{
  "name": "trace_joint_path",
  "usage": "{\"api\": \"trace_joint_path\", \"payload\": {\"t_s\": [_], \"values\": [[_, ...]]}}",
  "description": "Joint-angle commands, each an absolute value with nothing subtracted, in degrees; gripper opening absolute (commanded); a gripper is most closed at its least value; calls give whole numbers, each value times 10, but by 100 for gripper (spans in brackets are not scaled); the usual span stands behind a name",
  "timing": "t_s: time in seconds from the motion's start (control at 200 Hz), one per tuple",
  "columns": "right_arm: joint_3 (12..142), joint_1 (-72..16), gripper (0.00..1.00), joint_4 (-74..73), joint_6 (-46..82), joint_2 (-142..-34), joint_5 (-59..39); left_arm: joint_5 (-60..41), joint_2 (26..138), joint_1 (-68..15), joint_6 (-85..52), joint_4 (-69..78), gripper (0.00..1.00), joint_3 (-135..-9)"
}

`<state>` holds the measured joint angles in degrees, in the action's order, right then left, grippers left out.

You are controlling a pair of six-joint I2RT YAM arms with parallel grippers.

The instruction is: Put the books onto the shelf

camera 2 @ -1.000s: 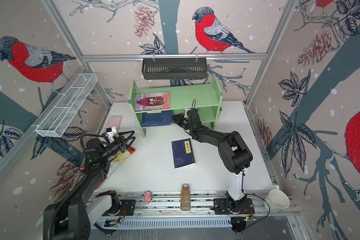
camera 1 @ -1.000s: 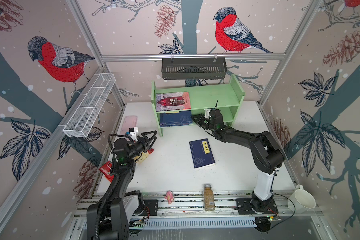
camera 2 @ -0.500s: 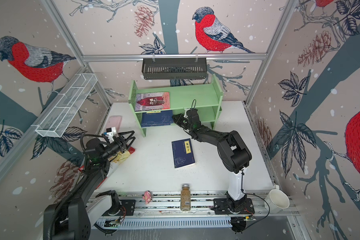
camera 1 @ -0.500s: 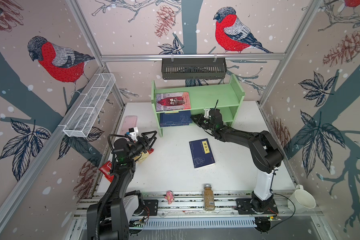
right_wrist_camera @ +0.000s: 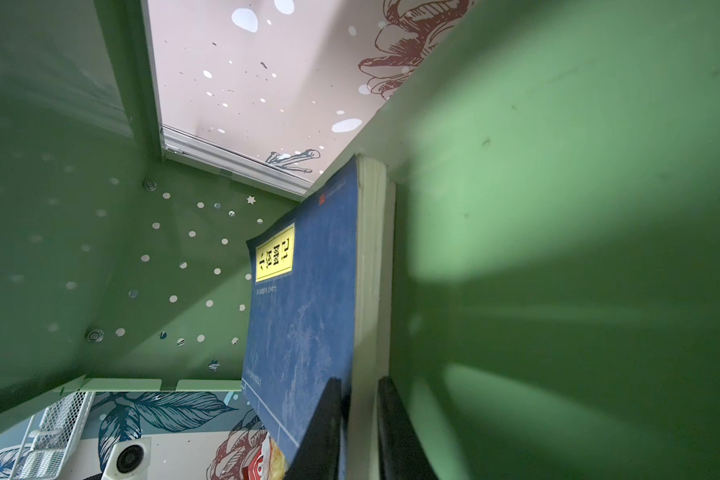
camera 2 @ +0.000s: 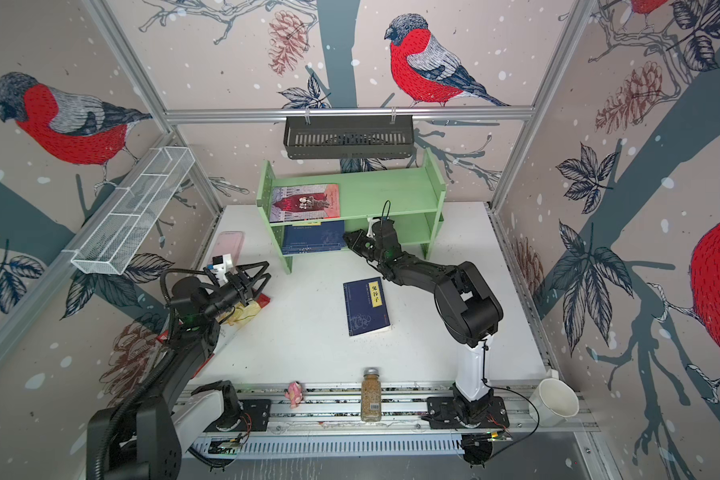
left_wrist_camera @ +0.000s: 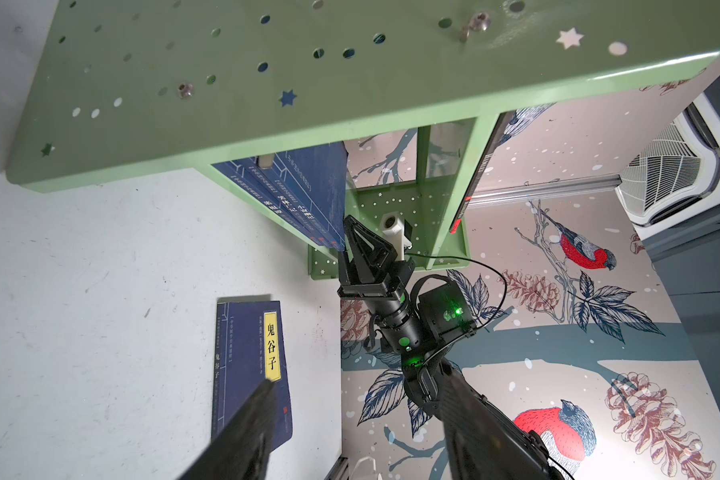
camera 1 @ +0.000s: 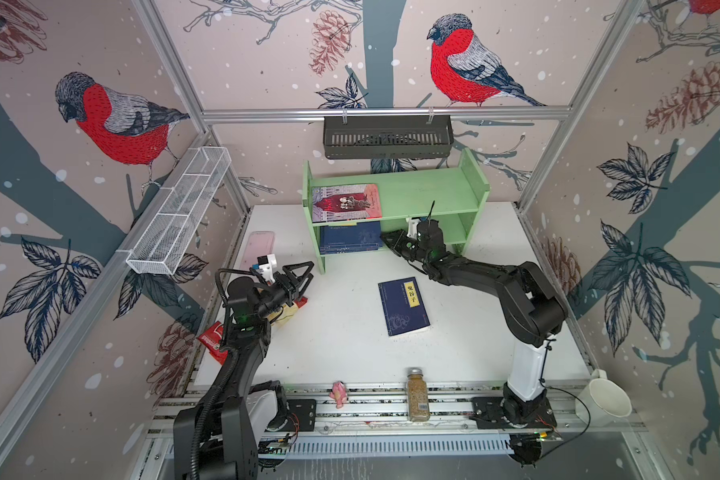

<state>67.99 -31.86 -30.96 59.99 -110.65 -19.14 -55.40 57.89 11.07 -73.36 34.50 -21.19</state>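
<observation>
Navy, one book (right_wrist_camera: 304, 316) was clamped by the right pincer (right_wrist_camera: 360, 386), apparently for sliding onto the shelf's (camera 1: 425, 195) lower tier; a second book (camera 1: 404, 307) lay behind it; the left pincer (camera 1: 304, 276) was held open.

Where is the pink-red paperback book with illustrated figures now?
In both top views the pink-red paperback lies flat on the upper tier of the light green shelf, at its left end, above the dark navy books.
</observation>
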Motion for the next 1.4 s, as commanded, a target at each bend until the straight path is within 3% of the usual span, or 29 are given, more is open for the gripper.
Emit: {"api": "trace_joint_path", "payload": {"t_s": [0.0,1.396], "values": [[682,-320,19,-332,602,-1106,-197,-560,577,112,-738,379,64,-211],[700,-330,19,-318,598,-1120,-193,-563,581,113,-744,386,64,-211]]}}
